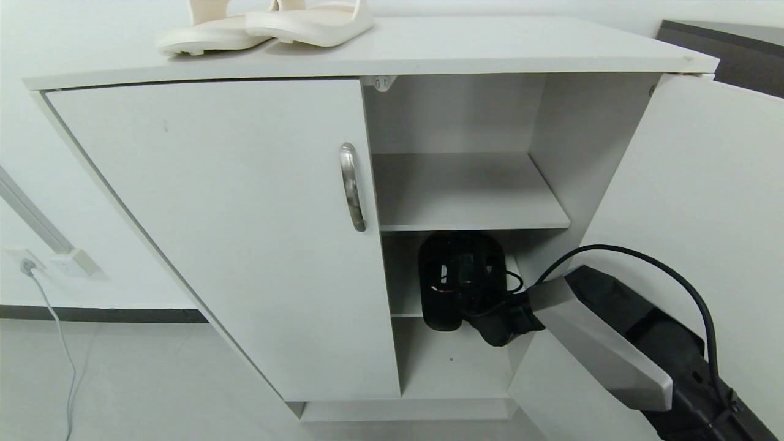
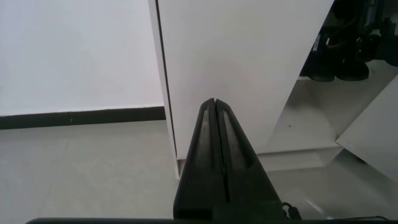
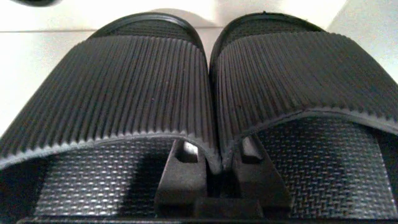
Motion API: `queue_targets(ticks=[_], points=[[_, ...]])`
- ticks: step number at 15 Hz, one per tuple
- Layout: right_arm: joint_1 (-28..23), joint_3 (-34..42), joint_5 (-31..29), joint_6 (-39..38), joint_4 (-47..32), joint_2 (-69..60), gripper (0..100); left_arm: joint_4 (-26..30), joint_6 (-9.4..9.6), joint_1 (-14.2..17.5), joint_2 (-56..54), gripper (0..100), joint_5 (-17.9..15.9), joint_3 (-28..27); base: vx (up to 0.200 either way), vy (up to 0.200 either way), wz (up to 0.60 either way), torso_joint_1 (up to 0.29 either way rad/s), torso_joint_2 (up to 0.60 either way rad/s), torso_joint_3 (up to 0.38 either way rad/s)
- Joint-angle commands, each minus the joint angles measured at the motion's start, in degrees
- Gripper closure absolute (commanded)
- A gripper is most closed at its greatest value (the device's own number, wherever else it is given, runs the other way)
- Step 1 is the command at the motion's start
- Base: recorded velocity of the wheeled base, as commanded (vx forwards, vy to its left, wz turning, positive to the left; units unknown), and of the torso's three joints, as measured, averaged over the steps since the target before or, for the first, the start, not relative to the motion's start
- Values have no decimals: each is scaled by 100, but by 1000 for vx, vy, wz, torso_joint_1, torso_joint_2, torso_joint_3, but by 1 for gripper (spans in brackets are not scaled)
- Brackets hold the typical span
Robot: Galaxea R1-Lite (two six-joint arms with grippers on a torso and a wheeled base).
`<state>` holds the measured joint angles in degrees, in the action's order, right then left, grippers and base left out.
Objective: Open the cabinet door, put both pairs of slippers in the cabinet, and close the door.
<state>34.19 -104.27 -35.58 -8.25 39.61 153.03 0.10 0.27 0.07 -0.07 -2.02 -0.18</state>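
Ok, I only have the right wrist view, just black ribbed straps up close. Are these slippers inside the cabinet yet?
Observer: Yes. The head view shows the black slippers in the open right side, below the upper shelf, at the front edge of the next shelf down.
Operator: Is the other pair in?
Observer: No, the cream slippers lie on the cabinet top.
Operator: And the left arm?
Observer: The left tool is shut and empty, low in front of the closed left door.
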Motion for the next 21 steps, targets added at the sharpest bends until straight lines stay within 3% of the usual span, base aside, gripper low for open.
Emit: queue_targets(ticks=[1, 6, 7, 13, 18, 21], points=[[-27, -199, -1, -1, -32, 166, 100, -1, 0, 1, 7, 100, 18, 1, 0, 0, 0, 0, 0, 0], [-62, -322, 87, -1, -137, 227, 100, -1, 0, 1, 7, 100, 18, 1, 0, 0, 0, 0, 0, 0], [-62, -322, 87, -10, -137, 236, 0, -1, 0, 1, 7, 100, 18, 1, 0, 0, 0, 0, 0, 0], [-36, 135, 78, -10, -50, 8, 0, -1, 0, 1, 7, 100, 18, 1, 0, 0, 0, 0, 0, 0], [193, 1822, 87, -1, 882, -950, 0, -1, 0, 1, 7, 100, 9, 1, 0, 0, 0, 0, 0, 0], [536, 3220, 69, -1, 1647, -1662, 0, -1, -36, 1, 7, 100, 9, 1, 0, 0, 0, 0, 0, 0]])
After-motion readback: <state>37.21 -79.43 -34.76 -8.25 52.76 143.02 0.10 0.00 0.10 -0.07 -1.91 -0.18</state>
